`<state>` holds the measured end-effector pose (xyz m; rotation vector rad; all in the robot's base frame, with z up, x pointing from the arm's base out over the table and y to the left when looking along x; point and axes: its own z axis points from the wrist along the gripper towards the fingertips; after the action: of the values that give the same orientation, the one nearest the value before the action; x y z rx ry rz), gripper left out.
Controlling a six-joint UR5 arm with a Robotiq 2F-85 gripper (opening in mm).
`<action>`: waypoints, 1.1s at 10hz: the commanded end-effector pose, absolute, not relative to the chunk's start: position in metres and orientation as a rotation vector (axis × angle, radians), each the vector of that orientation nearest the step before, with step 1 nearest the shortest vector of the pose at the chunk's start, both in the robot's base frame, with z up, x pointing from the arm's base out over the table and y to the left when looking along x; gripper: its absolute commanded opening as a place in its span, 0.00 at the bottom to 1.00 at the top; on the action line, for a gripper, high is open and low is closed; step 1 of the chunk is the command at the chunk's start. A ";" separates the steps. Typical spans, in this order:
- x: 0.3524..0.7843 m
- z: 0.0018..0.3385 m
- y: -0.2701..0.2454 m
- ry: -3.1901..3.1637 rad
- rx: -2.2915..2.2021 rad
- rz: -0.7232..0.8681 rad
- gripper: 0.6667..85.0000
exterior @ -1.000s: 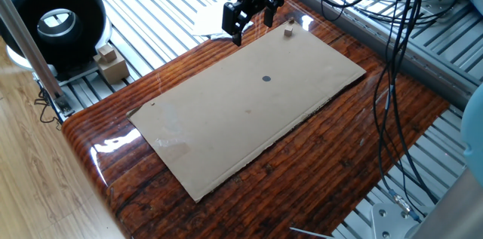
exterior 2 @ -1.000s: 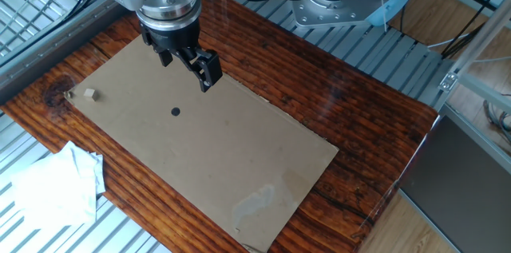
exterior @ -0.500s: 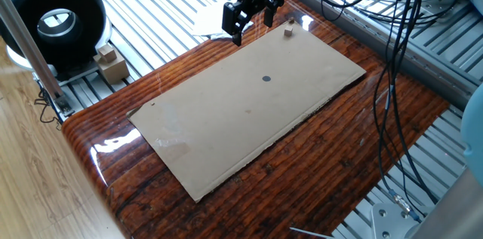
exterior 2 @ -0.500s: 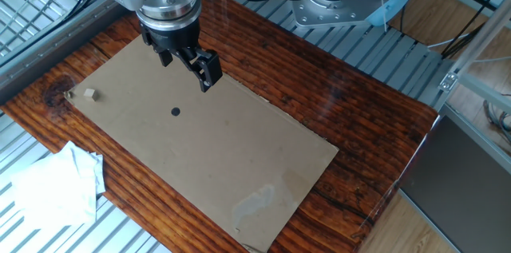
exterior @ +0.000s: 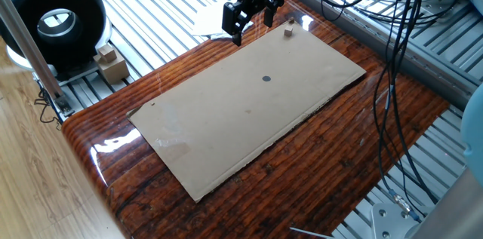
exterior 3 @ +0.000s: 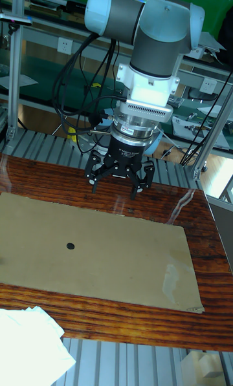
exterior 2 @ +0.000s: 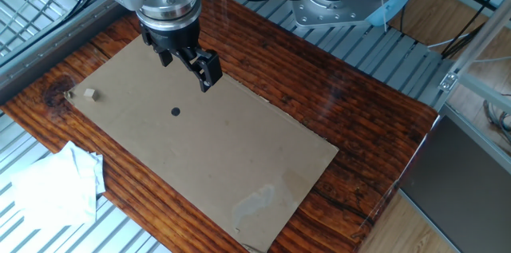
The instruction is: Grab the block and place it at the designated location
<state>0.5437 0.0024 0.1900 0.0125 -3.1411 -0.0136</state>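
Note:
The block [exterior: 288, 33] is a tiny tan cube resting near the far corner of the cardboard sheet [exterior: 226, 126]; in the other fixed view the block [exterior 2: 93, 93] lies near the sheet's left corner. The designated location [exterior: 266, 79] is a small dark dot on the sheet, also visible as the dot [exterior 2: 176, 112] and the dot [exterior 3: 70, 246]. My gripper [exterior: 252, 29] hovers open and empty above the sheet's far edge, left of the block. In the other views the gripper [exterior 2: 188, 71] [exterior 3: 115, 190] is apart from both dot and block. The tall view does not show the block.
Crumpled white paper [exterior 2: 56, 185] lies beside the table's edge. A black ring lamp [exterior: 56, 20] and stacked pale wooden blocks [exterior: 111, 62] sit at the left. Cables [exterior: 392, 58] hang over the right side. The robot base [exterior 2: 351, 1] stands behind the table.

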 end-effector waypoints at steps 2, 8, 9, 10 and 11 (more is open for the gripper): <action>0.565 0.191 0.015 -3.214 -0.159 -0.084 0.00; 0.564 0.191 0.015 -3.214 -0.148 -0.076 0.00; 0.563 0.191 0.015 -3.208 -0.141 -0.073 0.00; 0.564 0.191 0.014 -3.213 -0.143 -0.071 0.00; 0.565 0.191 0.015 -3.217 -0.144 -0.074 0.00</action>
<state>0.5626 0.0119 0.1898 -0.1354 -3.2088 -0.0539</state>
